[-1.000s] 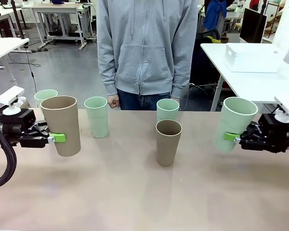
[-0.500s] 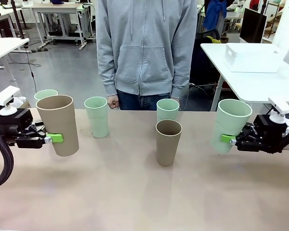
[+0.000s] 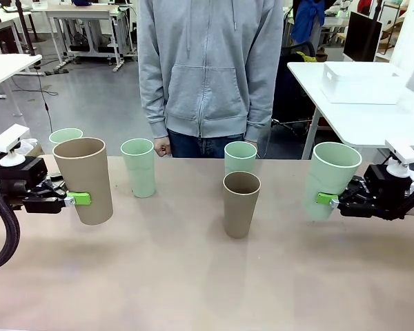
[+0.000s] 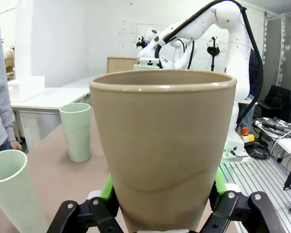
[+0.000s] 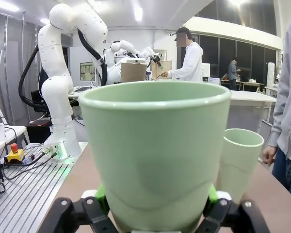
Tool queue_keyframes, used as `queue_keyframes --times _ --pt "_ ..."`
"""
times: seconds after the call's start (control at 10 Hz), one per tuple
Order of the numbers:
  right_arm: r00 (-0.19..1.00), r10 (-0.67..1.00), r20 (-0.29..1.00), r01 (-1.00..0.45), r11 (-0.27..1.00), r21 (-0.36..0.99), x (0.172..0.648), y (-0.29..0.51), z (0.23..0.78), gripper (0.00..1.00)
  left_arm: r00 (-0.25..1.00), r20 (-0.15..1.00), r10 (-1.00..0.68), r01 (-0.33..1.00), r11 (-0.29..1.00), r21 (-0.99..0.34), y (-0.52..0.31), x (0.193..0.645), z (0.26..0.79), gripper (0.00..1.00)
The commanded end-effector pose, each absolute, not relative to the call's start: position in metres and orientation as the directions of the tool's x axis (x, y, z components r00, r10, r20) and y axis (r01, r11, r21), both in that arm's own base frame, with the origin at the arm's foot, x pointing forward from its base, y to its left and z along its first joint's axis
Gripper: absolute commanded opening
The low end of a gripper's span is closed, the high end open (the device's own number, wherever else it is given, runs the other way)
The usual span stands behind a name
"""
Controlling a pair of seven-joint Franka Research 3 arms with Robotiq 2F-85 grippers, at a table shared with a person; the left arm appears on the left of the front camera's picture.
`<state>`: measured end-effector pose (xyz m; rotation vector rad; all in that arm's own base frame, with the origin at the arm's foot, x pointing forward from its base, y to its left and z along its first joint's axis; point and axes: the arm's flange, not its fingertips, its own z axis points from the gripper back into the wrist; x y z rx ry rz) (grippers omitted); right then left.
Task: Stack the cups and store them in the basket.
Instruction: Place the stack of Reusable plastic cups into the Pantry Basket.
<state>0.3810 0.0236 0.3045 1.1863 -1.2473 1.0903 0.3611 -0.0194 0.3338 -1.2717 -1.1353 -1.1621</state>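
Note:
My left gripper (image 3: 81, 198) is shut on a tan cup (image 3: 84, 178), held a little above the table at the left and slightly tilted. The same tan cup (image 4: 162, 145) stands between the green pads (image 4: 108, 187) in the left wrist view. At the right, my right gripper (image 3: 325, 198) is shut on a mint green cup (image 3: 330, 179), which also shows close up (image 5: 155, 155). On the table stand three mint cups (image 3: 65, 136) (image 3: 139, 167) (image 3: 240, 156) and a tan cup (image 3: 241, 203). The white basket (image 3: 362, 83) sits on a separate table at the back right.
A person in a grey hoodie (image 3: 210, 69) stands at the far side, with one hand (image 3: 163, 145) near the table edge. Bare tabletop (image 3: 193, 276) stretches across the near half. Between the shared table and the basket's table there is a gap.
Both arms shifted only slightly: the left gripper and its tan cup drifted a little to the left, and the right gripper and its mint cup moved a little inward. Both grips are unchanged.

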Motion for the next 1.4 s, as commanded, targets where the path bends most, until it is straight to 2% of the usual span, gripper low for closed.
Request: queue_keyframes --times 0.0,1.3 --pt "0.03 -0.04 0.999 -0.995 0.097 0.034 0.3816 0.0236 0.3064 0.84 0.091 0.996 0.01 0.996 -0.018 -0.091 -0.0195 0.3621 0.3381 0.85" --pt "0.03 -0.04 0.999 -0.995 0.097 0.034 0.3816 0.0236 0.3064 0.84 0.091 0.996 0.01 0.996 -0.018 -0.091 -0.0195 0.3621 0.3381 0.85"
